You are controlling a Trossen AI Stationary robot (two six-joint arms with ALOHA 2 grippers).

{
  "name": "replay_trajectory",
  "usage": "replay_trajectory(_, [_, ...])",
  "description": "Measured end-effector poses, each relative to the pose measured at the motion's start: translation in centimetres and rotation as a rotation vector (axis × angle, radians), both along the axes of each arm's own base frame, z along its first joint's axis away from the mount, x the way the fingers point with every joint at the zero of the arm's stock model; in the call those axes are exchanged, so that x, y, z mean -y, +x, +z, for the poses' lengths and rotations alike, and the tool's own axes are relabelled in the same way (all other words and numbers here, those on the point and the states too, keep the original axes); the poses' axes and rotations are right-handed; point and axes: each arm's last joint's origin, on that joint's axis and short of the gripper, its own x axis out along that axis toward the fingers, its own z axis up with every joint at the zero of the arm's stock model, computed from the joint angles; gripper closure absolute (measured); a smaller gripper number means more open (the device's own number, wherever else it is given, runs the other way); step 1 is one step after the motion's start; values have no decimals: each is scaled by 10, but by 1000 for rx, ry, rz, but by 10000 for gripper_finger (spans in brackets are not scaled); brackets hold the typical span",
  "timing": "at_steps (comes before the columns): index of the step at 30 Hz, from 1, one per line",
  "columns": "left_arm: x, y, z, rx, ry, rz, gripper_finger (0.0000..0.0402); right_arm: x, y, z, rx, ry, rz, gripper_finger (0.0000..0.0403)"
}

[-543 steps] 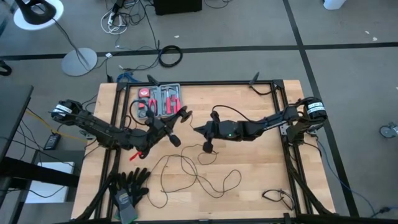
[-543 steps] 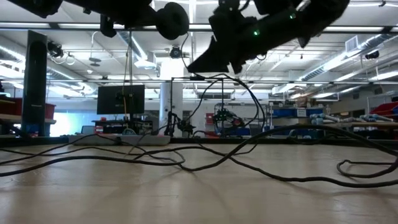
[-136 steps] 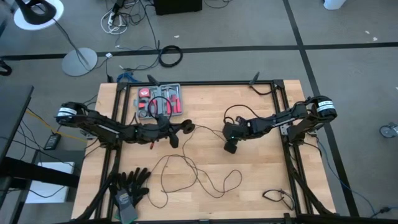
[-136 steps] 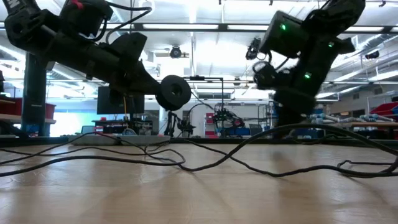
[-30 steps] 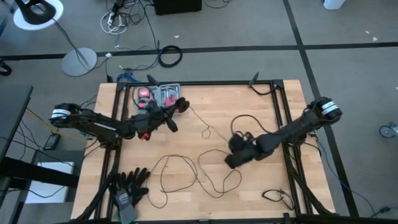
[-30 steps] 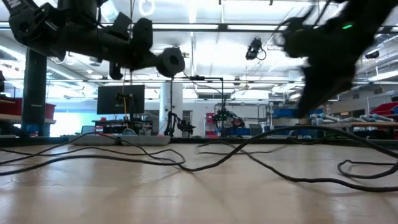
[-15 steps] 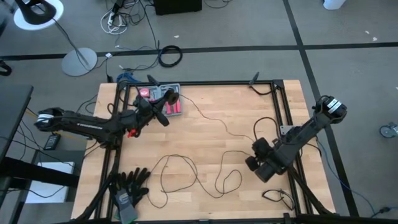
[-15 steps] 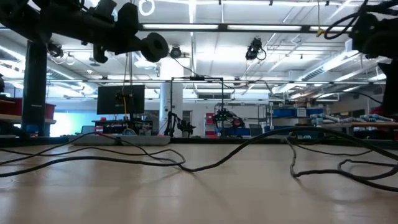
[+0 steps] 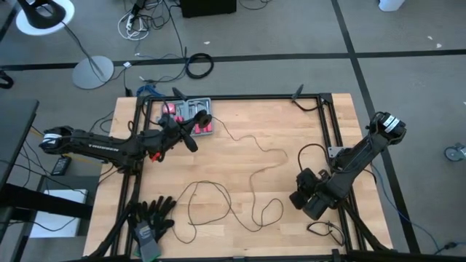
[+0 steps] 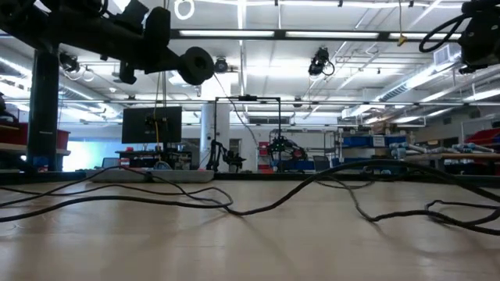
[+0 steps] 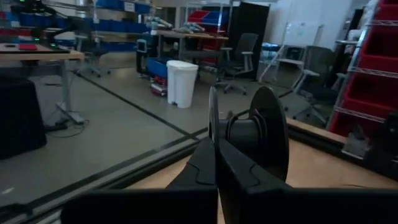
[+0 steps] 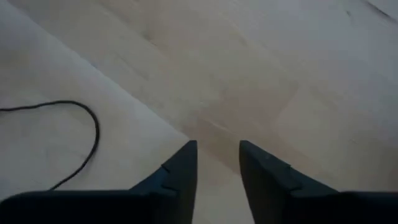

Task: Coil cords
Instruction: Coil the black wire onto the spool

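You have a pale, light-brown wood-grain table [image 9: 291,131] with a black frame. The cord [image 9: 251,171] across it is thin and black, ending in a black round disc [image 10: 197,64]. Beside that disc, the tool tray [image 9: 191,115] shows red and pink handles. The gloves [image 9: 149,217] are black with grey cuffs.

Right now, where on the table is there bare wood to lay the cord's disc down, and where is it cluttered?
Bare wood: the far right stretch between the cord and the table frame, and the near right strip below the right end effector. Crowded: the cord's loops at near centre, the gloves at the near left corner, the tool tray beside the left end effector.
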Motion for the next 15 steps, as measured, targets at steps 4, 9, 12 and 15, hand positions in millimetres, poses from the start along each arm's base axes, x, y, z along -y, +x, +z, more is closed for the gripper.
replay_trajectory(4, [2, 1, 0, 1, 0, -74, 401, 3, 3, 2, 72, -88, 26, 259])
replay_trajectory(9, [7, 3, 0, 19, -25, -147, 401, 16, 23, 8, 301, -364, 69, 253])
replay_trajectory(12, [13, 3, 0, 31, -41, -180, 401, 29, 43, 12, 333, -462, 84, 258])
replay_trajectory(15, [20, 4, 0, 37, -58, -216, 401, 48, 72, 15, 307, -443, 149, 269])
